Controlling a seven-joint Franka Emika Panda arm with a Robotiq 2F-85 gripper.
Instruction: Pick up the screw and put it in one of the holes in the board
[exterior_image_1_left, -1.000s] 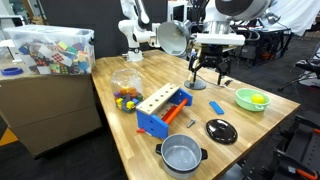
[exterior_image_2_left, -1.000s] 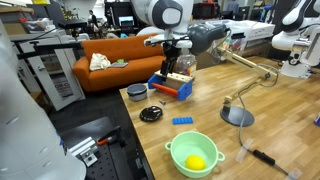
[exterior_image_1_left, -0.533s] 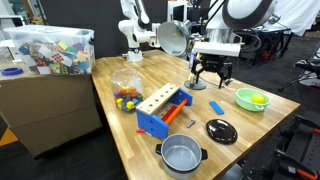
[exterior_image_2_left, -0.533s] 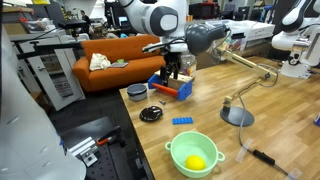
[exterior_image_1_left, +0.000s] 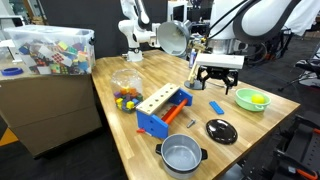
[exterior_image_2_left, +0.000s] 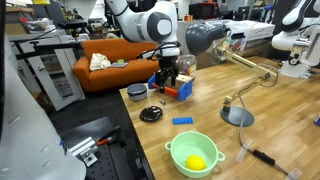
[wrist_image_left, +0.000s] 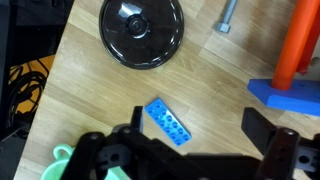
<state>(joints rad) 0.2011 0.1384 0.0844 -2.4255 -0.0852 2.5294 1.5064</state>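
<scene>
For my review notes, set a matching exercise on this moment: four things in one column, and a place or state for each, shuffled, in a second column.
Things:
1. blue brick
2. black lid
3. green bowl
4. gripper

Places or states:
A. holds a yellow object
B. open, above the table
C. flat on the table, near the grey pot
D. on the table between the blue tool tray and the green bowl

Pairs: 1-D, 2-C, 3-A, 4-B.
</scene>
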